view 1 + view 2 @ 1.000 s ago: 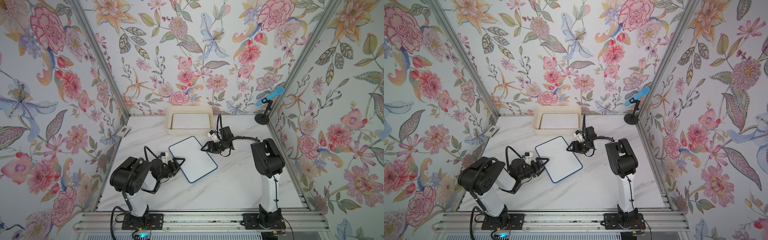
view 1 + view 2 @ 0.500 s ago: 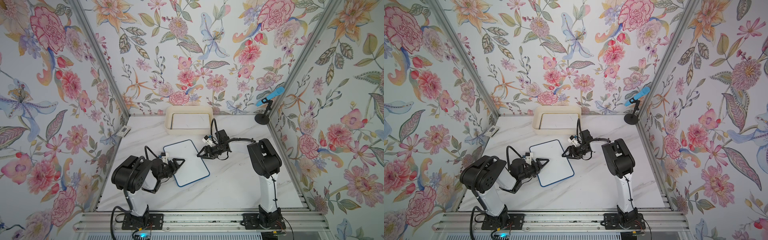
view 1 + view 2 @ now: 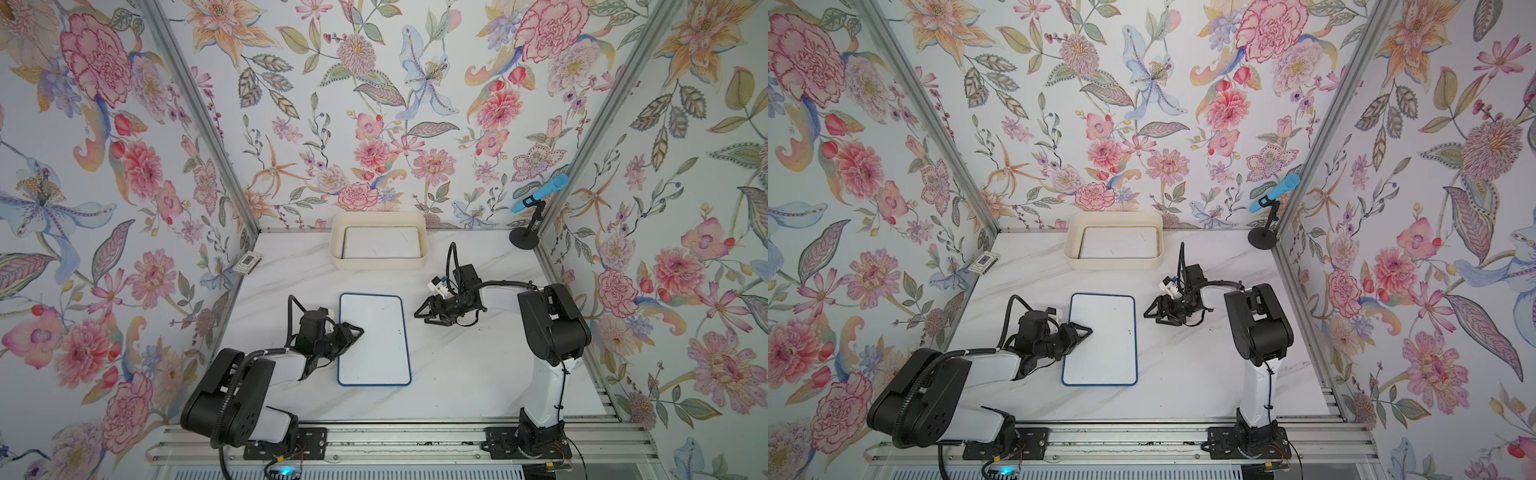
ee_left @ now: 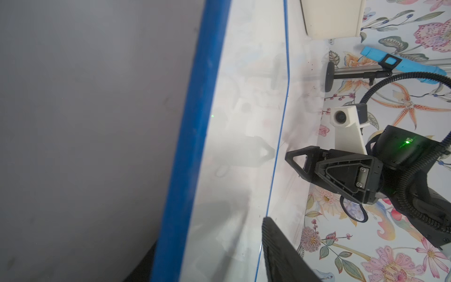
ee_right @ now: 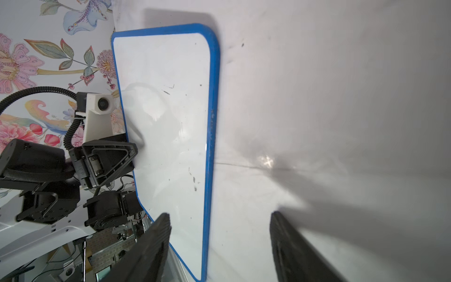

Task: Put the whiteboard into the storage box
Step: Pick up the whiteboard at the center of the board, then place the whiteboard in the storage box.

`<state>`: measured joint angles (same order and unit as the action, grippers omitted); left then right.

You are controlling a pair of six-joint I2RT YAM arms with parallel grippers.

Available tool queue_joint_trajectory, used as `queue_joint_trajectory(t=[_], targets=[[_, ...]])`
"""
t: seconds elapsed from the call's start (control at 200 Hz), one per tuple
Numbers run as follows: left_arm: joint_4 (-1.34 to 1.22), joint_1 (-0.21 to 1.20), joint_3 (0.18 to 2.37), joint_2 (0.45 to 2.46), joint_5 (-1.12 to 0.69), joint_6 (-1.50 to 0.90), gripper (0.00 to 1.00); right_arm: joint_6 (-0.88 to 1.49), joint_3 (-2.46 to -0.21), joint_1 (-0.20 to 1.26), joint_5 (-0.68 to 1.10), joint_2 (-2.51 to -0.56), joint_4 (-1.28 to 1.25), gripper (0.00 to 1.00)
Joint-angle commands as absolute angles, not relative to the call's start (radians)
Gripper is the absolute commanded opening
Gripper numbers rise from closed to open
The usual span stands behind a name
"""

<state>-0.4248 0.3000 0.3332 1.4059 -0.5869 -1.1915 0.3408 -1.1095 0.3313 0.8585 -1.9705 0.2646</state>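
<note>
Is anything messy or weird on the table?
Nothing big. The whiteboard has a few little dark marks, so it isn't wiped clean. It lies on the table, outside the storage box. Nothing spilled or broken.

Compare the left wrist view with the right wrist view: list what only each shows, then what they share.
Left wrist only: the storage box, the blue microphone on its stand, and the right gripper seen whole. Right wrist only: the left gripper seen whole at the whiteboard's long edge, plus dark marks on the board's face. Both: the blue-framed whiteboard and the marble table.
</note>
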Motion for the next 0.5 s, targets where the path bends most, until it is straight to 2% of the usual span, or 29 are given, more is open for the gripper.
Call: queue_joint_trajectory(t=[0.0, 0.185, 0.495], targets=[[-0.25, 0.287, 0.394, 1.33, -0.548, -1.132, 0.0, 0.37, -1.011, 0.321, 0.628, -1.994, 0.372, 0.68], [-0.25, 0.27, 0.539, 1.279, -0.528, -1.17, 0.0, 0.406, -0.924, 0.308, 0.639, -1.932, 0.301, 0.68], [-0.321, 0.267, 0.77, 1.356, -0.541, -1.256, 0.0, 0.436, -0.861, 0.304, 0.676, -1.911, 0.226, 0.69]])
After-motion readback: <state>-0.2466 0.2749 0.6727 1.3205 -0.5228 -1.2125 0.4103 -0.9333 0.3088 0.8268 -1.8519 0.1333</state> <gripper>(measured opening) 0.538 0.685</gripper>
